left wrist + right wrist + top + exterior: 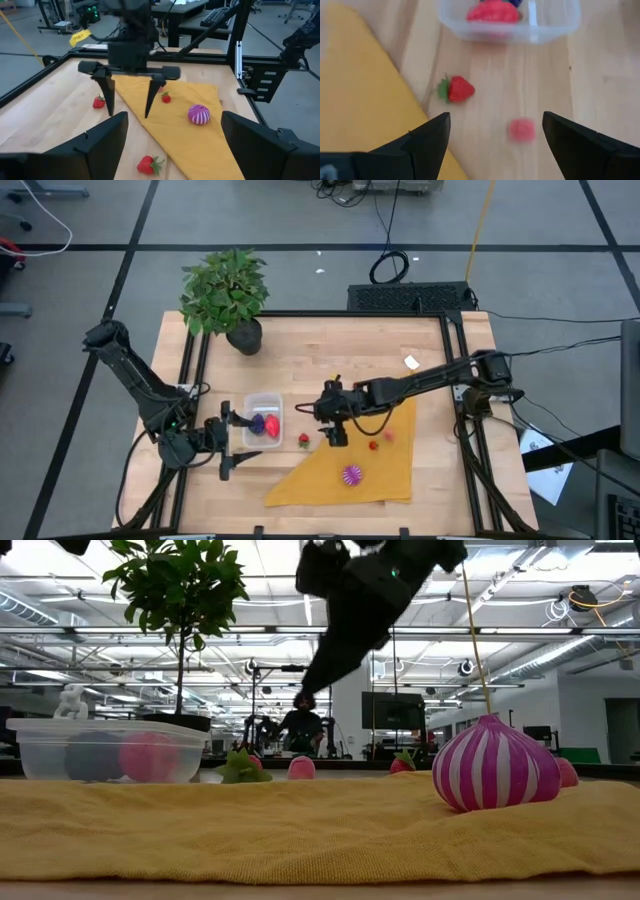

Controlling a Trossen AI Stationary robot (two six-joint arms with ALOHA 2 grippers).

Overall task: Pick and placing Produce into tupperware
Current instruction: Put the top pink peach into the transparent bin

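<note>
The clear tupperware [262, 420] stands on the wooden table with red, pink and blue produce inside. A strawberry [457, 89] and a pink piece [522, 130] lie on the bare wood between the tupperware and the yellow cloth [360, 465]. On the cloth rest a purple striped ball [199, 114] and small red pieces [373, 445]. My right gripper [127, 95] hangs open above the wood, fingers slanting down, over the pink piece. My left gripper [240, 442] is open beside the tupperware's near left side, holding nothing.
A potted green plant [228, 295] stands at the table's far left corner. A black frame [455, 380] borders the table. A person [303, 720] shows in the room beyond, far from the table.
</note>
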